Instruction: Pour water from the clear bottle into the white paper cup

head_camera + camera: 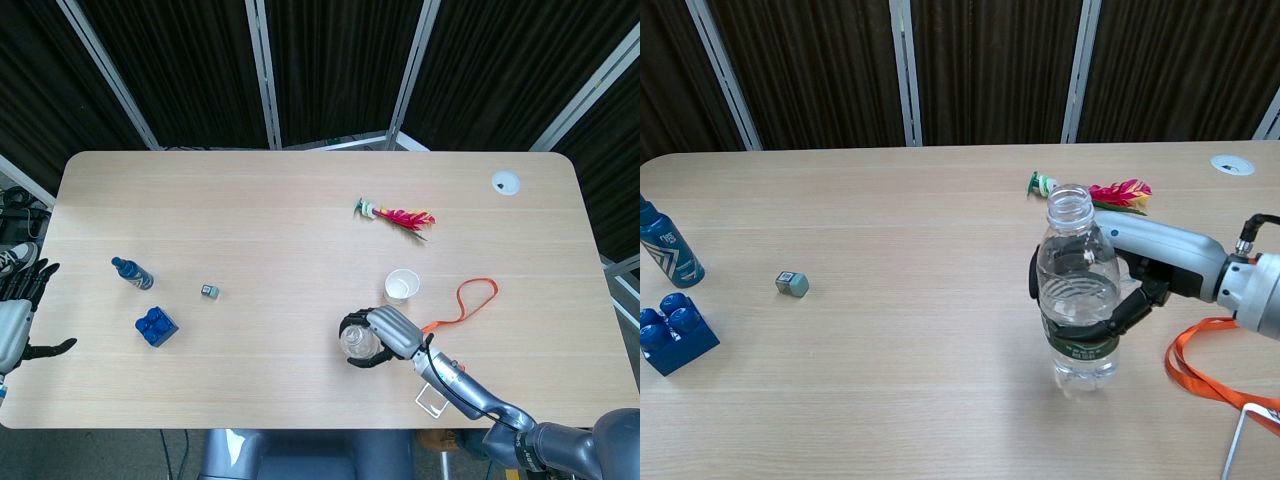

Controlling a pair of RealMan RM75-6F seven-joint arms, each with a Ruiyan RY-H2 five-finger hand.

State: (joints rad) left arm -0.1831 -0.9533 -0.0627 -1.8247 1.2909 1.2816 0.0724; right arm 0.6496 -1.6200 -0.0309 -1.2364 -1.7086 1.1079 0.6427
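The clear bottle (357,340) (1074,282) is uncapped and upright, with water in its lower part. Its base is a little above the tabletop. My right hand (389,331) (1143,258) grips it around the middle from the right. The white paper cup (401,286) stands upright a short way behind and to the right of the bottle in the head view. In the chest view my hand and forearm hide the cup. My left hand (16,320) hangs off the table's left edge, fingers apart, holding nothing.
On the left are a small blue bottle (131,273) (666,246), a blue brick (157,326) (673,334) and a grey cube (209,291) (792,284). A feathered toy (399,215) (1102,192) lies behind the cup. An orange lanyard (471,299) (1203,364) with a card holder (432,399) lies by my right forearm.
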